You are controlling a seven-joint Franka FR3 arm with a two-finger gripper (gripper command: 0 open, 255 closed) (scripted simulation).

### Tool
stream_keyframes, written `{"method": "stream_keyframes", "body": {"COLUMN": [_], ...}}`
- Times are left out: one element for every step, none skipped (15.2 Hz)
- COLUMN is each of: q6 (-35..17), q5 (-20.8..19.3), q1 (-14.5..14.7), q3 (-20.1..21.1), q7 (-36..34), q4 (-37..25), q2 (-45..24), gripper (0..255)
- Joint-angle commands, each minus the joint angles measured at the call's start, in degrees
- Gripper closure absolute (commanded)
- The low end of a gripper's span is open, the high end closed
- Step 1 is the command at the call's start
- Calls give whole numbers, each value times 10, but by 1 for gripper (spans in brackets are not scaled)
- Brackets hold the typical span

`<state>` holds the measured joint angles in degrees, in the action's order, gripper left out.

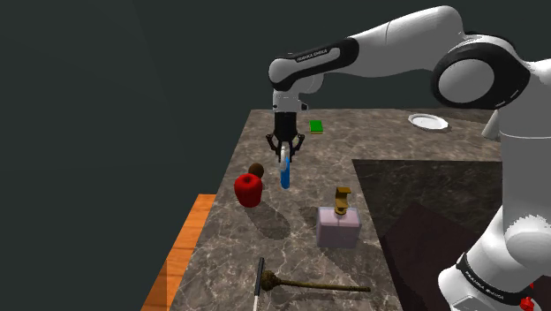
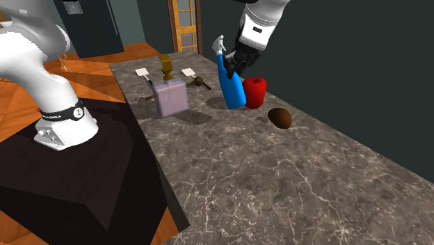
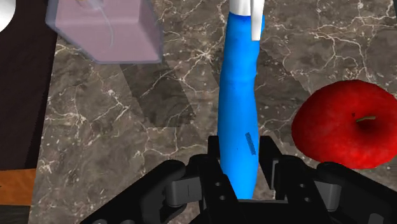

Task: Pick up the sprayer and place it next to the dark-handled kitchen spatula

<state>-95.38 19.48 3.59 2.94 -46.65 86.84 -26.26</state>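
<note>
The sprayer (image 1: 285, 175) is a blue bottle with a white head, and my gripper (image 1: 287, 146) is shut on it over the marble counter. In the wrist view the blue body (image 3: 238, 108) runs out from between my two fingers (image 3: 214, 151), which clasp it from both sides. From the second exterior view the sprayer (image 2: 231, 87) stands roughly upright beside a red apple, with the gripper (image 2: 235, 64) on its upper part. A spatula with a dark brownish handle (image 1: 322, 285) lies near the counter's front edge, beside a slim pale utensil (image 1: 260, 284).
A lilac soap dispenser (image 1: 337, 225) with a gold pump stands between the sprayer and the spatulas. A red apple (image 1: 249, 189) and a small brown object (image 1: 257, 169) lie close to the sprayer. A green item (image 1: 316, 126) and a white plate (image 1: 428, 121) sit at the back.
</note>
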Motion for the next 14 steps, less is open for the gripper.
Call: {"method": "stream_keyframes", "body": {"q6": [-13,-19,-25,-30,-36,-41,-46,-51,-56,-60,-65,-69,-73,-76], "q5": [4,6,8,10,12,13,15,16,17,18,19,19,20,20], "q1": [16,24,32,40,48,56,64,72,80,89,97,105,114,122], "q3": [8,12,16,20,25,29,33,37,41,45,49,53,57,60], "q7": [-20,-30,-41,-51,-61,-72,-82,-93,-103,-114,-125,-136,-147,-158], "q4": [12,16,19,22,23,24,24,23,22,19,16,13,8,2], "q2": [7,9,11,12,12,12,11,10,8,6,3,0,-4,-8], "gripper": [255,255,255,255,255,255,255,255,255,255,255,255,255,255]}}
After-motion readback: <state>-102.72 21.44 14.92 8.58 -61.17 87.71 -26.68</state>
